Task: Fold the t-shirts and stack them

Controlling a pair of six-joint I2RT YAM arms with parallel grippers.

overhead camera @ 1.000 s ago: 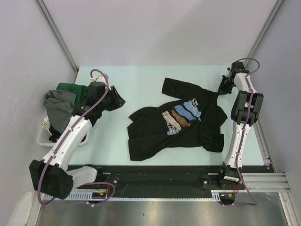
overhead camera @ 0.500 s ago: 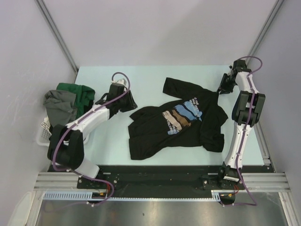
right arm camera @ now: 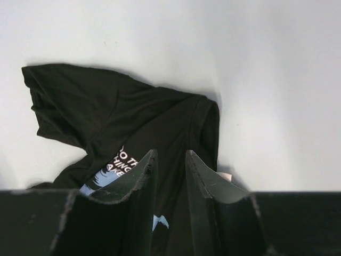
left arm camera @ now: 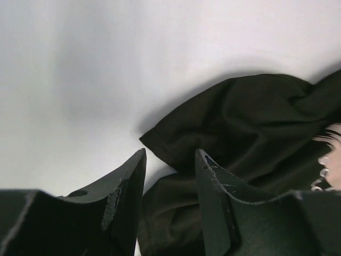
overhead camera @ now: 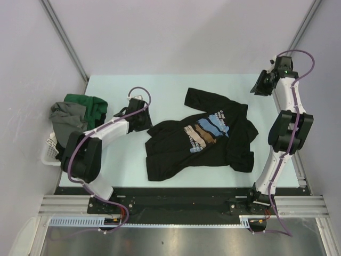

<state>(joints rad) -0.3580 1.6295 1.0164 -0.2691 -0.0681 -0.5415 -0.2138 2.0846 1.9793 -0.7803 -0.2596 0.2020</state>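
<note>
Printed t-shirt (overhead camera: 200,141) is lying crumpled but mostly spread, print up, mid-desk (overhead camera: 160,90); its long axis is running diagonally, near-left to far-right. The other shirts, green (overhead camera: 88,104) and grey (overhead camera: 66,120), are hanging heaped over the white basket (overhead camera: 49,152), well to the left of the printed t-shirt.

Key relation: left gripper (overhead camera: 139,118) is sitting just beside the printed t-shirt's left edge; in the left wrist view (left arm camera: 169,160) the jaws are standing moderately apart, nothing between them, with a folded dark hem lying just ahead of and below the tips. Right gripper (overhead camera: 260,85) is hanging apart from the printed t-shirt's far-right corner; in its wrist view (right arm camera: 170,156) the jaws are parted only narrowly and holding nothing, the cloth well below them. Left arm is therefore the nearer; judged next step is a pinch on the left edge to straighten the cloth.

Change over the last second: left gripper has been coming down beside the printed t-shirt's left edge; right gripper has been backing away from the far-right corner it was touching; the cloth is lying almost unchanged.
</note>
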